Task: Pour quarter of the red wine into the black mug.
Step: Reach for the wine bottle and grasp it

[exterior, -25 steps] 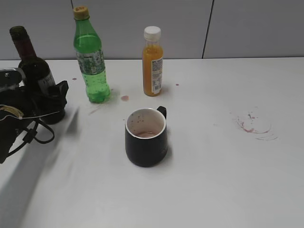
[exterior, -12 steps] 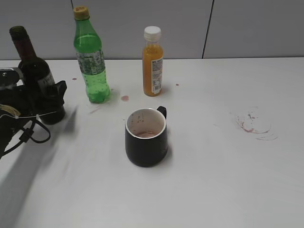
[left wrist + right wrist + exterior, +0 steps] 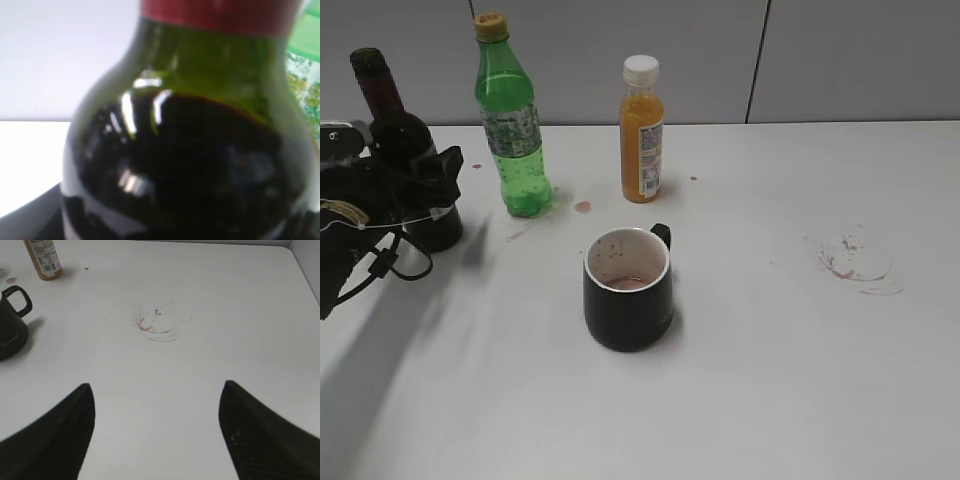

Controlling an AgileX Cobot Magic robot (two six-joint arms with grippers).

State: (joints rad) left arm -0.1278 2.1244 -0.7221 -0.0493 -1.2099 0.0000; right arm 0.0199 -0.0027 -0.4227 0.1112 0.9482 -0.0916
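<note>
The dark wine bottle (image 3: 390,125) with red wine stands upright at the far left, and its shoulder fills the left wrist view (image 3: 190,165). My left gripper (image 3: 417,190) is closing around the bottle's body; its fingers are hidden in the left wrist view. The black mug (image 3: 627,300) sits in the middle of the table, handle pointing to the back right, with a little reddish liquid inside. The mug also shows at the left edge of the right wrist view (image 3: 10,335). My right gripper (image 3: 157,386) is open and empty above bare table, out of the exterior view.
A green plastic bottle (image 3: 513,130) stands just right of the wine bottle. An orange juice bottle (image 3: 642,135) stands behind the mug. Dried wine stains (image 3: 855,262) mark the table at the right, and small drops lie near the green bottle.
The wine bottle and my left gripper have shifted slightly up and to the right, and the bottle now stands straighter. The mug and other bottles have not moved.
</note>
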